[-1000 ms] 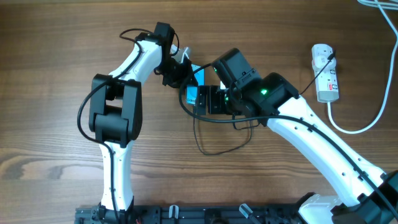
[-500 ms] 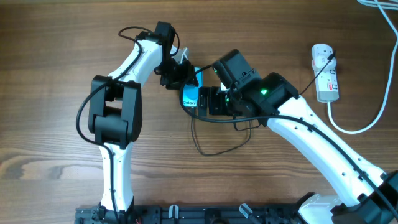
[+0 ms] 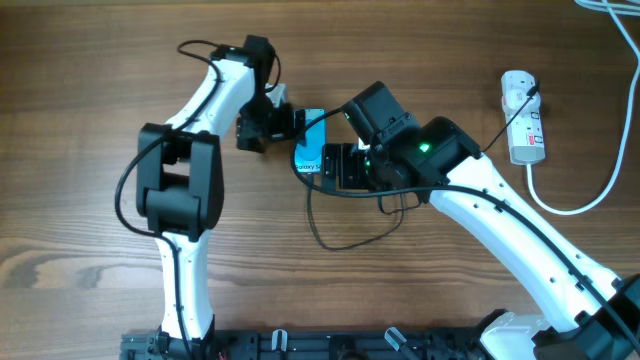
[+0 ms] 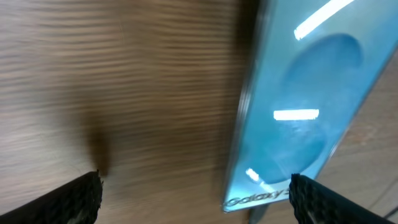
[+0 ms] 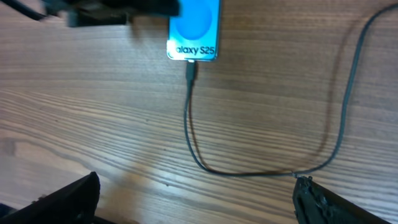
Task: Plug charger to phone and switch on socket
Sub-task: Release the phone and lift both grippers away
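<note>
The phone [image 3: 310,151] lies flat on the table with its turquoise screen up, also seen from the right wrist as phone [image 5: 194,25]. The charger's [image 5: 186,121] connector tip [image 5: 191,70] sits at the phone's "Galaxy" end, and its thin black cable loops away to the right. My left gripper [image 3: 280,124] is open just left of the phone. In its own view, left gripper [image 4: 196,202], the phone [image 4: 305,106] lies by the right finger, untouched. My right gripper [image 5: 199,202] is open over bare table just right of the phone. The socket [image 3: 523,120] lies far right.
A thick white cord [image 3: 590,200] curves from the socket toward the table's right edge. A black plug [image 3: 530,95] sits in the socket's upper end. The left arm [image 3: 175,190] stands left of the phone and the right arm [image 3: 500,220] crosses the table's lower right.
My left gripper has opened, let go of the phone and drawn back to the left. The phone now rests flat on the table. The right arm has moved slightly to the right.
</note>
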Tool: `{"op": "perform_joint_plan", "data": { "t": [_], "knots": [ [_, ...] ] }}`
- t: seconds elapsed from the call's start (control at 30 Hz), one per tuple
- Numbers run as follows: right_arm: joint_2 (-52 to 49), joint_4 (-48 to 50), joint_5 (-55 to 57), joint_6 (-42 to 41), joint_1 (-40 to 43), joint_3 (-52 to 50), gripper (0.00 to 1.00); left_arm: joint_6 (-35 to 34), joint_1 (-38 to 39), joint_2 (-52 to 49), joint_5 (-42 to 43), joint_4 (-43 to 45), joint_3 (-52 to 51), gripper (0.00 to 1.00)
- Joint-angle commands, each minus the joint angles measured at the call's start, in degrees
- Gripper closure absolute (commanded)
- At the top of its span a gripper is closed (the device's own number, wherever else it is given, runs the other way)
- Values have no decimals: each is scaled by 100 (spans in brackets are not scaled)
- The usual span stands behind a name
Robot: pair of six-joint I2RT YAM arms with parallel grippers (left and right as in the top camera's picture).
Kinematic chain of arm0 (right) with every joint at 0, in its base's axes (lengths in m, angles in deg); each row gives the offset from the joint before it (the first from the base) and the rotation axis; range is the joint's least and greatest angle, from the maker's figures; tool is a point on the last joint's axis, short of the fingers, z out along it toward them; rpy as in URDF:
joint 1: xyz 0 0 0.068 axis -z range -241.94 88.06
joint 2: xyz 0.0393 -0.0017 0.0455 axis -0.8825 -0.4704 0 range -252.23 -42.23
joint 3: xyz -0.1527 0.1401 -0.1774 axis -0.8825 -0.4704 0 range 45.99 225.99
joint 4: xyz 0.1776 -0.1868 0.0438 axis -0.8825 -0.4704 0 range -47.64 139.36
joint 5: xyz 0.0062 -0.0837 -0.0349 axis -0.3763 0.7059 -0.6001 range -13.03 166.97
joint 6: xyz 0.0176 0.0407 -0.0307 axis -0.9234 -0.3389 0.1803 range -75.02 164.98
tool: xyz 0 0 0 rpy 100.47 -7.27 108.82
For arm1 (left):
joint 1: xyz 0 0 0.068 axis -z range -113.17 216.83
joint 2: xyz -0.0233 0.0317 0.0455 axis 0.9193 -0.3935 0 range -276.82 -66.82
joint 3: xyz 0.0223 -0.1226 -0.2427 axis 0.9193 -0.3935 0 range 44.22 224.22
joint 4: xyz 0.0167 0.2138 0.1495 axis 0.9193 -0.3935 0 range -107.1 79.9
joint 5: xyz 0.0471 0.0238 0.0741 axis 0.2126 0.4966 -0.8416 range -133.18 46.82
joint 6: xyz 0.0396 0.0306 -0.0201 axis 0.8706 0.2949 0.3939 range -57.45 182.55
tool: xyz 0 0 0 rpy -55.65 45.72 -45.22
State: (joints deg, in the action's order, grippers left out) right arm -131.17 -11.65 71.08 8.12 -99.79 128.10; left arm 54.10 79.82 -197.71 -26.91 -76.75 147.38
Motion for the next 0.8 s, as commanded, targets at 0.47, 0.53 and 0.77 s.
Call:
{"op": "perform_joint_plan", "data": {
  "t": [0.47,0.53,0.77],
  "knots": [
    [-258,-531,2302,-70,4347,1012,0,-1773,-155,3224,-2428,-7,142,0],
    [-444,-269,2302,-63,4830,920,0,-1773,-155,3224,-2428,-7,142,0],
    [-1294,798,2299,887,5753,920,0,-1773,-155,3224,-2430,-7,144,0]
  ]
}}
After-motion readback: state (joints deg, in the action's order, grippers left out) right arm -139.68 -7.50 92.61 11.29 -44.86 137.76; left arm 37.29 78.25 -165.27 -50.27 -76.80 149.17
